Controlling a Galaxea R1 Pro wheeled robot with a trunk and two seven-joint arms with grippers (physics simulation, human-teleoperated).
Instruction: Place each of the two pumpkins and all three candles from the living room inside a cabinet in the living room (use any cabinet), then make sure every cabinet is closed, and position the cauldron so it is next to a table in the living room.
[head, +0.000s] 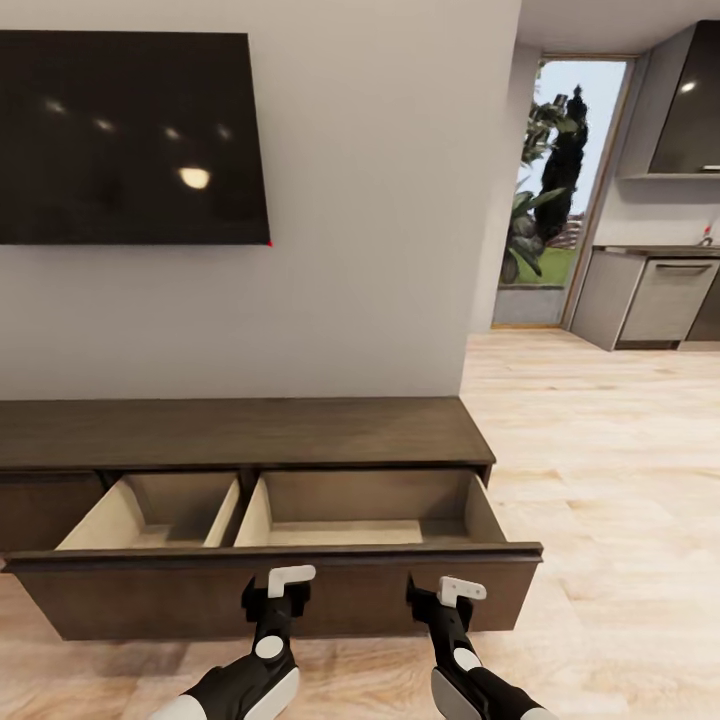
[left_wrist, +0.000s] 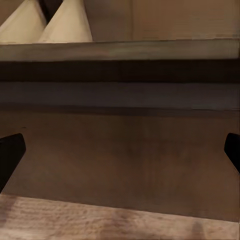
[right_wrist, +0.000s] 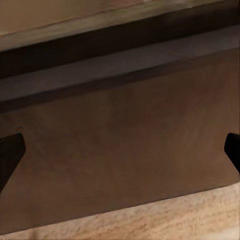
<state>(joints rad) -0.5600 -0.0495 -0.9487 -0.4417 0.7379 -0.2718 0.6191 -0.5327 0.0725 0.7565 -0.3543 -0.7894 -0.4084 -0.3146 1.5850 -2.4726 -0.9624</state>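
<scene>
Drawer (head: 300, 510) of the cabinet (head: 240, 430) is standing pulled out, and both grippers are hanging just in front of its dark front panel (head: 180, 600), low, near the floor (head: 620, 480). The left gripper (head: 280, 582) is facing the panel's middle; the right gripper (head: 452, 592) is nearer its right end. In each wrist view the two fingertips are sitting wide apart at the frame edges, with nothing between them, so both grippers are open and empty. The panel's long axis is running across both arms, so I judge a straight push forward would close it. The beige compartments look empty as far as can be seen. Above the cabinet a TV (head: 130, 140) is hanging.
</scene>
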